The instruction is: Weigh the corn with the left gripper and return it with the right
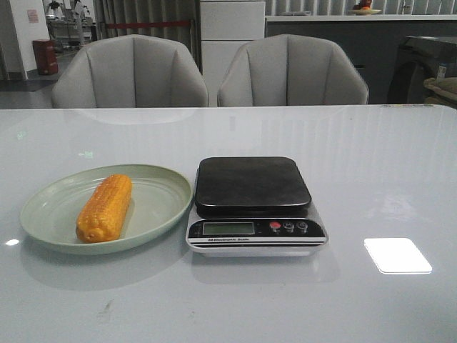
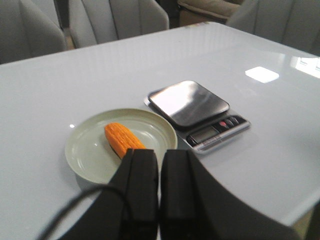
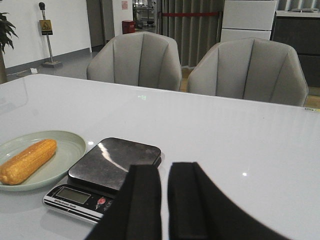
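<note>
Corn (image 1: 105, 208): I see one orange-yellow cob, a stubby, slightly tapered cylinder with tight rows of bumpy kernels, lying on its side inside the plate, lengthwise front to back, a little left of the plate's middle.
Plate (image 1: 161, 179): pale green, round and shallow with a smooth raised rim and a faint sheen; it sits on the table's left part, its right edge just beside the scale.
Scale (image 1: 255, 206): a flat kitchen scale with a dark, glossy, rounded-square platform that carries nothing; its silvery front panel holds a grey rectangular display, one red round button and two dark ones.
Table (image 1: 385, 164): a smooth, pale grey-white glossy top that mirrors the ceiling lights as bright patches.
Chairs (image 1: 131, 73): two grey padded chairs with curved, seamed backs stand behind the far edge of the table.
Left gripper (image 2: 159, 186): from my left wrist camera its two black, matte, blocky fingers are pressed together with only a thin seam between them, holding nothing, raised above the near edge of the plate, apart from the cob.
Right gripper (image 3: 165, 200): black fingers of the same shape stand close with a narrow slit between them, gripping nothing, raised over the table near the scale's right side.
</note>
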Robot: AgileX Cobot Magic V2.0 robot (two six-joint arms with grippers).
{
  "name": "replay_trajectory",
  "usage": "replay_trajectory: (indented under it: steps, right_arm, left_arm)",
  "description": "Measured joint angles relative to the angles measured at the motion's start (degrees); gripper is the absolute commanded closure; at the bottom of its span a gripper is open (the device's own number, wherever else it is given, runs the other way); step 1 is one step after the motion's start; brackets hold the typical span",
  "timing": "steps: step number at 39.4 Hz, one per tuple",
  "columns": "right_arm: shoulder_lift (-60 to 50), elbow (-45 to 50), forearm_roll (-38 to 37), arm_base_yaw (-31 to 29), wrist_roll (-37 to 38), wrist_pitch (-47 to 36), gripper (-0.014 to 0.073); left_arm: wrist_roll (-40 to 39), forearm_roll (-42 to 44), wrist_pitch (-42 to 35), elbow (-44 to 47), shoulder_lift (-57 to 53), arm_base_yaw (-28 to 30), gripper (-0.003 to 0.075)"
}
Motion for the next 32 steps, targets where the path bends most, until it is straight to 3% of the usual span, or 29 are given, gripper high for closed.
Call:
replay_trajectory:
  steps: [17, 32]
  right_arm:
    - [0.0, 0.0, 0.0, 0.0, 0.0, 0.0, 0.0386]
    - [0.0, 0.06, 0.0, 0.0, 0.0, 0.0, 0.0386]
  left_arm:
    - [0.0, 5.63, -29.54, 19.26, 0.0, 19.32, 0.0596]
    - [0.0, 6.3, -34.03, 21.19, -2.94, 26.33, 0.0596]
